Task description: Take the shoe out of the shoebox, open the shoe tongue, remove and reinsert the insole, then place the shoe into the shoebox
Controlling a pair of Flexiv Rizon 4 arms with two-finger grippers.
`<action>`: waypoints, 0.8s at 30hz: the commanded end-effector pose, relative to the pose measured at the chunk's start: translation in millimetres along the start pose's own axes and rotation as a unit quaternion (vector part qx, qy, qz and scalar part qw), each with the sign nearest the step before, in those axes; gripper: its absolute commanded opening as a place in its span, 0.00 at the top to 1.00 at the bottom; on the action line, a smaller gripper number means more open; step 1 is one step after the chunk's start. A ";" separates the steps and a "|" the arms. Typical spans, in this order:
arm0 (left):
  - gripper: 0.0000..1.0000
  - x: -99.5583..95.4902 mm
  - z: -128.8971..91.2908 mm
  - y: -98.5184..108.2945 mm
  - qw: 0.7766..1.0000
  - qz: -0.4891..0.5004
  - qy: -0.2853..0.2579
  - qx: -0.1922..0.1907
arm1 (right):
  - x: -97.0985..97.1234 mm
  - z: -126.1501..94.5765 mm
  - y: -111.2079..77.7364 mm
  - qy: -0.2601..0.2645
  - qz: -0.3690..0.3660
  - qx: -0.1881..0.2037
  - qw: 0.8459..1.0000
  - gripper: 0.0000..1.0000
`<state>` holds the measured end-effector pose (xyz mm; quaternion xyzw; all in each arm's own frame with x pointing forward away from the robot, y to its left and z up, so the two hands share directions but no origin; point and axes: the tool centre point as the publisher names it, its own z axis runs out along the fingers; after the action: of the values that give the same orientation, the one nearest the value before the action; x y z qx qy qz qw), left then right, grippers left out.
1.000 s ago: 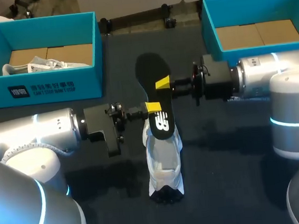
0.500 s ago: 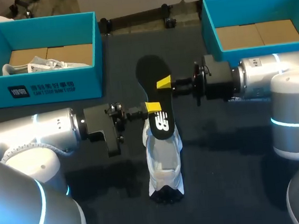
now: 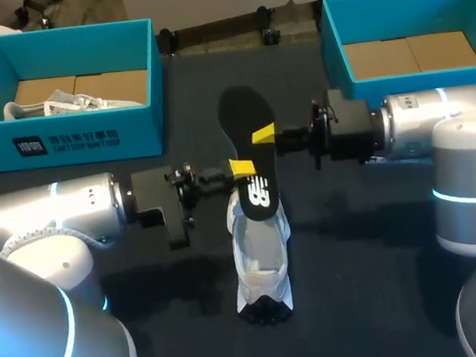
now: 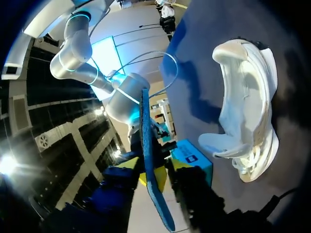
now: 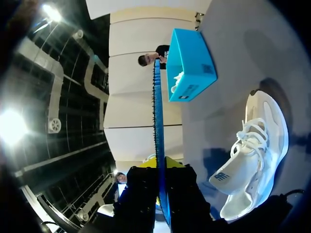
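One black insole (image 3: 244, 114) held on edge, left tool (image 3: 240, 169) clamped near its logo end, right tool (image 3: 261, 133) clamped at mid-length, white sneaker (image 3: 261, 265) on the bench (image 3: 381, 257) nearby

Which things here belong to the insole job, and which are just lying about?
Job: black insole, clamped by left tool and right tool; white shoe on the table; empty shoebox, probably.
Lying about: left box, holding what looks like a second shoe.

White mesh sneaker (image 3: 261, 265) centre, black foam insole (image 3: 249, 148) over its far end, between left gripper (image 3: 241, 169) and right gripper (image 3: 262, 134); teal cardboard shoebox (image 3: 74, 139) far left, second teal box (image 3: 332, 39) far right.
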<state>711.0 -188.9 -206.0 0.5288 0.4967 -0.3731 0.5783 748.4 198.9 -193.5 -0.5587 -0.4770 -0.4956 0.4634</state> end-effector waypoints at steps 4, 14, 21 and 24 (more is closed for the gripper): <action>0.00 -6.2 -51.7 6.6 0.997 -0.013 0.066 0.041 | -5.7 -8.3 -2.6 0.000 -0.005 -0.005 1.000 1.00; 0.00 -18.4 -89.7 33.1 0.979 -0.036 0.182 0.085 | -24.0 -1.5 -8.6 -0.002 -0.007 0.008 1.000 1.00; 0.00 -28.0 -101.0 58.5 0.951 0.032 0.297 0.076 | -27.6 -0.5 -10.7 0.003 0.001 -0.006 1.000 1.00; 0.00 -28.0 -101.0 58.5 0.951 0.032 0.297 0.076 | -27.6 -0.5 -10.7 0.003 0.001 -0.006 1.000 1.00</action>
<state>745.5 -88.0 -167.9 0.6505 0.5727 -0.2604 0.4256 738.1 194.4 -219.8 -0.5587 -0.4738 -0.4976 0.4644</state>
